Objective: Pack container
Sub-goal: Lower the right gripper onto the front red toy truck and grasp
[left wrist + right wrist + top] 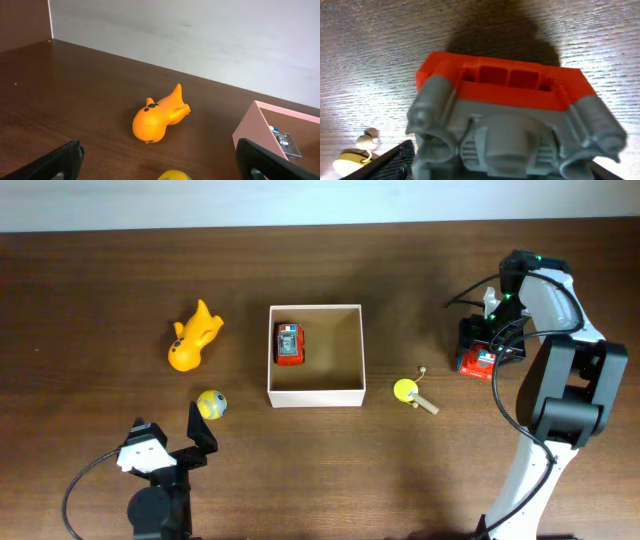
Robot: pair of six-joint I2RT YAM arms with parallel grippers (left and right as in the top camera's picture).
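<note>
Nearest the robot's side, the left hand (170, 432) hovers well above the dark brown wooden table (100, 280) with its two black fingers spread wide and nothing between them. Just beyond its right finger lies one small yellow-and-blue ball (211, 404), cut off at the bottom edge of the left wrist view. Further right, apart from everything else, is one yellow round piece on a short wooden stick (408, 392). The one square white-walled container with a tan cardboard inside (315, 395) sits mid-table, holding one small red toy car (289, 344) close to its left wall; the rest of its floor is bare. Left of it, well apart, lies one orange plastic fish-shaped toy (193, 337). At the right, the right hand (483, 350) is down over one red-and-grey blocky toy (505, 115). Only slivers of its fingers show at the bottom corners of the right wrist view, either side of the toy, so I cannot tell whether they press it. Open table surrounds the container on all sides, and a wide bare strip runs to the far edge.
</note>
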